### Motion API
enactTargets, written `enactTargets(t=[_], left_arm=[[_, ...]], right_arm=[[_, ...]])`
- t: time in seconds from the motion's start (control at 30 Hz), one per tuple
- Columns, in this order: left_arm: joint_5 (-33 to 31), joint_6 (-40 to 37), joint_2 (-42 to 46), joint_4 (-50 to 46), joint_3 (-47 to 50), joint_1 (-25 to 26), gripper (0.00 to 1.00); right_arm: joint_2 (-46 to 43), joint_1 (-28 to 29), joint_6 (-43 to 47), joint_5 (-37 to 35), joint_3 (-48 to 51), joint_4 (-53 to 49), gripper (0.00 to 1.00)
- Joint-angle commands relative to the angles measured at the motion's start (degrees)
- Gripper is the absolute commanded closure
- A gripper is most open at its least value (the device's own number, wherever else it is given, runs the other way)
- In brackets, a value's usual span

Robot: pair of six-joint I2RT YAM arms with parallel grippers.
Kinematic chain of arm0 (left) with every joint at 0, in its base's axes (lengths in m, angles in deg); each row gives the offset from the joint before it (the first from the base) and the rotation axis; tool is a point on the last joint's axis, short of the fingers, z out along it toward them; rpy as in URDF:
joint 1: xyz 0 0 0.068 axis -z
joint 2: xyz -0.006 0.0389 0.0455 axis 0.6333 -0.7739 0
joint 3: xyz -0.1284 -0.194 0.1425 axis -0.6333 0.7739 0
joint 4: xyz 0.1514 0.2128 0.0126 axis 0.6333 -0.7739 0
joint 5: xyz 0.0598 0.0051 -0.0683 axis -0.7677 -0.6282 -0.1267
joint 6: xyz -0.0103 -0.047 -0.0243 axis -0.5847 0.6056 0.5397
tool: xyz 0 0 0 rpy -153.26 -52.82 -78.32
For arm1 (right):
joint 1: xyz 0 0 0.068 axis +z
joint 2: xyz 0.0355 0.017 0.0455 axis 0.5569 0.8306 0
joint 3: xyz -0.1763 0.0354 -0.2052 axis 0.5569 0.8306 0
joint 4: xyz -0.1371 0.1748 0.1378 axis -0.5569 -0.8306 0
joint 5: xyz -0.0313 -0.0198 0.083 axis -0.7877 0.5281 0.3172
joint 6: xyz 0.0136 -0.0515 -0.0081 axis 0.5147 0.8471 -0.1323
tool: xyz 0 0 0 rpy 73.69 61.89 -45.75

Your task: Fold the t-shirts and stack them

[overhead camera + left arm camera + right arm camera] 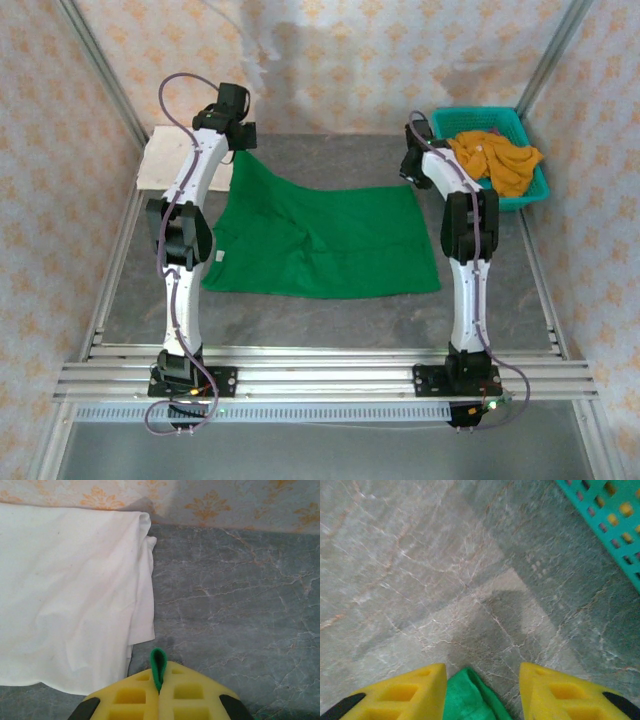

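The bright green t-shirt (320,240) lies spread on the grey table, its far left corner lifted. My left gripper (240,140) is shut on that corner; a small loop of green cloth (158,666) pokes out between the closed yellow fingers. My right gripper (412,172) stands open over the shirt's far right corner, with the green cloth (470,697) lying between its spread fingers (415,692). A cream-white t-shirt (65,595) lies flat at the far left, just beyond the left gripper. Mustard-orange t-shirts (497,158) are heaped in the basket.
The teal plastic basket (524,192) stands at the far right of the table; its perforated wall (610,520) is close to the right gripper. Patterned walls and metal frame posts enclose the table. Bare grey tabletop (330,310) runs in front of the green shirt.
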Motion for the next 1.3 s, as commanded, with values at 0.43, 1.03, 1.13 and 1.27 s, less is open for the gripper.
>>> enactTargets(t=[0.43, 1.03, 1.13, 1.27], left_arm=[[-0.8, -0.2, 0.1, 0.2, 1.9, 0.3, 1.0], [-2.7, -2.5, -1.6, -0.3, -0.2, 0.1, 1.0], [-2.3, -3.1, -3.5, -1.1, -2.7, 0.1, 1.0], [-3.0, -4.0, -6.4, -2.1, -6.0, 0.0, 1.0]], right_arm=[[8.7, 2.8, -0.4, -0.8, -8.2, -6.8, 0.85], [-4.3, -1.2, 0.8, -5.6, 2.6, 6.5, 1.0], [-4.3, -1.2, 0.8, -4.2, 4.0, 8.4, 1.0], [-5.0, -1.2, -0.3, -4.7, 7.2, 12.0, 1.0]])
